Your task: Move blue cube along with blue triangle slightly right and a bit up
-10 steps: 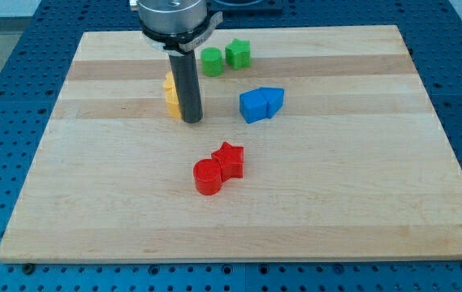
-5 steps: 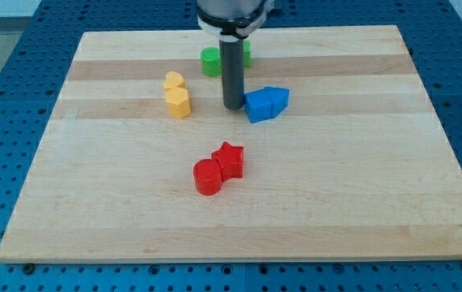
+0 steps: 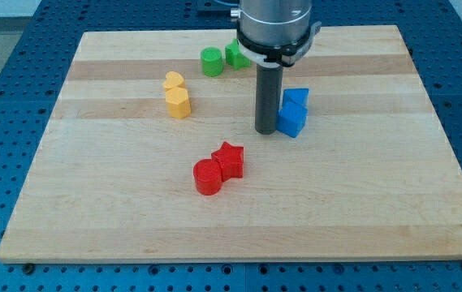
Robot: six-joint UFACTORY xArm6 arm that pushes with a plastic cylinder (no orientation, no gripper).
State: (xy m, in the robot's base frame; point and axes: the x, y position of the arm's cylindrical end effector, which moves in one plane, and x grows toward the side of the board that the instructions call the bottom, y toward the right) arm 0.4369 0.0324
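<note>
The blue cube (image 3: pixel 291 120) sits right of the board's middle, with the blue triangle (image 3: pixel 297 98) touching it just above. My tip (image 3: pixel 265 130) rests on the board right against the cube's left side. The dark rod rises from it and hides part of both blue blocks' left edges.
A green cylinder (image 3: pixel 211 62) and a green block (image 3: pixel 235 54), partly hidden by the arm, lie near the view's top. Two yellow blocks (image 3: pixel 177 96) lie at the left. A red cylinder (image 3: pixel 208 178) and red star (image 3: pixel 230 159) touch below the middle. The wooden board (image 3: pixel 377 203) ends at all sides.
My tip swept from beside the yellow blocks to the right and slightly down. It pushed the blue pair rightward and turned it, so the triangle now lies above the cube.
</note>
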